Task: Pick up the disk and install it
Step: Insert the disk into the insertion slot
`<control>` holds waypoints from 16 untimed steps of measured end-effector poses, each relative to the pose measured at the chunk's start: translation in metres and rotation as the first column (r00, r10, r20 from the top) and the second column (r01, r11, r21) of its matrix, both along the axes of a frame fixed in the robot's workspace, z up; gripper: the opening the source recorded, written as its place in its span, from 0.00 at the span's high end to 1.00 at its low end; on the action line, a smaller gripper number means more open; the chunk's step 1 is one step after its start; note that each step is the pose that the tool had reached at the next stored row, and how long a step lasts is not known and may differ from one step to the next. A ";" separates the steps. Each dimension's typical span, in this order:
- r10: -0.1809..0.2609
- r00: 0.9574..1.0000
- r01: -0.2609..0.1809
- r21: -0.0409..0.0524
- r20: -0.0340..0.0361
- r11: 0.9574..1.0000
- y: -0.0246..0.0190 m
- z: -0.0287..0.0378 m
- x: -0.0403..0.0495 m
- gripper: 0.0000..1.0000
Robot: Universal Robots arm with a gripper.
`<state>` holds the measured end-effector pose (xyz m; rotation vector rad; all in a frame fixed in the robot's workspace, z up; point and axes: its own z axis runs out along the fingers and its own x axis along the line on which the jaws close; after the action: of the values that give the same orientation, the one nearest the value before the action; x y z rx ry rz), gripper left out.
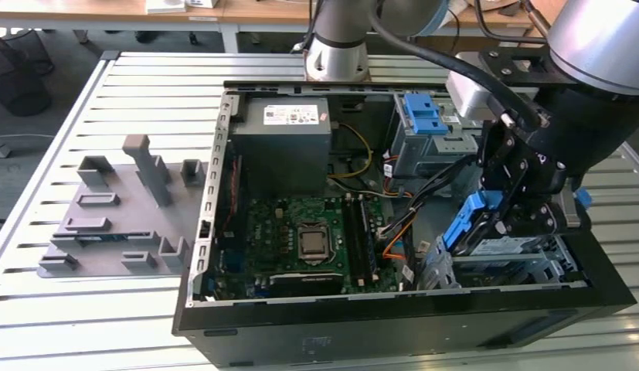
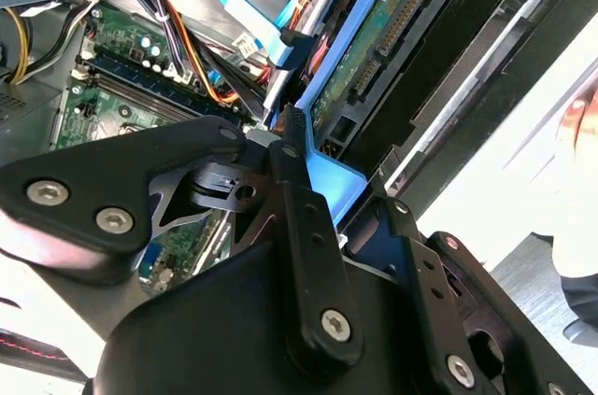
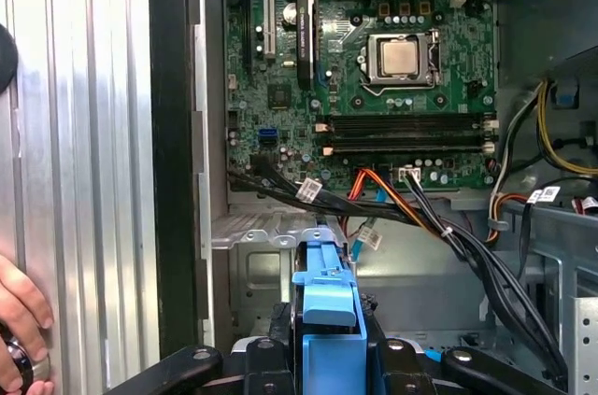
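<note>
So the gripper [image 2: 338,180] is pinching the disk [image 2: 397,31] by its blue rail [image 2: 327,166], circuit-board side showing. The motherboard [image 2: 112,96] and messy cables [image 2: 177,26] sit behind it.

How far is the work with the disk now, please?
Done: the pick-up; the gripper is shut on the disk by its blue rails. In hand: the disk hangs tilted over the drive cage in a corner of the open computer case. Left: the disk is not yet seated in that cage.
</note>
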<state>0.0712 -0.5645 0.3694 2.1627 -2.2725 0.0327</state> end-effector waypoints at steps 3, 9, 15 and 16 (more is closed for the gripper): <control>0.000 1.000 0.000 0.000 0.000 1.000 0.0000 -0.0029 0.0000 0.64; 0.000 1.000 0.000 0.000 0.000 1.000 -0.0002 -0.0084 0.0000 0.64; 0.000 1.000 0.000 0.000 0.000 1.000 -0.0002 -0.0138 0.0000 0.64; 0.000 1.000 0.000 0.000 0.000 1.000 -0.0002 -0.0147 0.0000 0.64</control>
<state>0.0712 -0.5647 0.3548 2.1627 -2.2724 0.0327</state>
